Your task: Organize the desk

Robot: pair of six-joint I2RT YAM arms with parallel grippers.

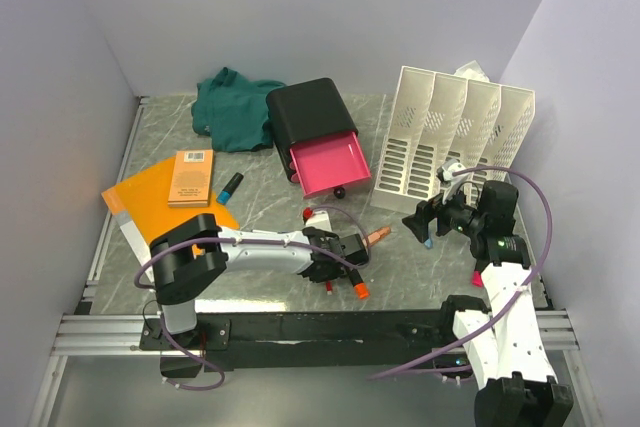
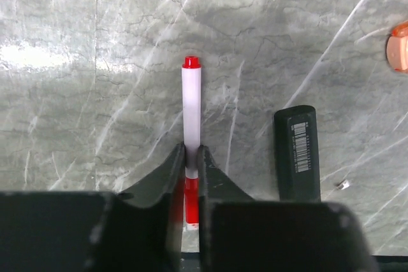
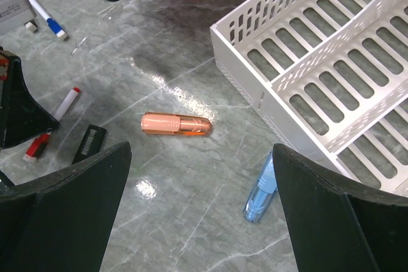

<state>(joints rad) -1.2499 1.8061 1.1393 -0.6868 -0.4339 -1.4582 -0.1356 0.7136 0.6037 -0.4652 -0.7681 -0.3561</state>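
Note:
The grey-green marble desk (image 1: 270, 202) carries scattered small items. My left gripper (image 2: 191, 157) is low over the desk near its front edge, shut on a white marker with red ends (image 2: 191, 106). The same marker (image 3: 57, 119) lies flat on the stone in the right wrist view. My right gripper (image 3: 203, 176) hangs open above bare stone, nothing between its fingers. A blue capsule-shaped case (image 3: 260, 192) lies just inside its right finger. An orange capsule-shaped case (image 3: 175, 124) lies further ahead.
A black barcoded stick (image 2: 296, 151) lies right of the marker. The white slotted file rack (image 1: 455, 137) stands at the back right. A black drawer box (image 1: 310, 112) has its pink drawer (image 1: 328, 162) open. Green cloth (image 1: 235, 107), orange folder (image 1: 145, 202) and book (image 1: 190, 177) are left.

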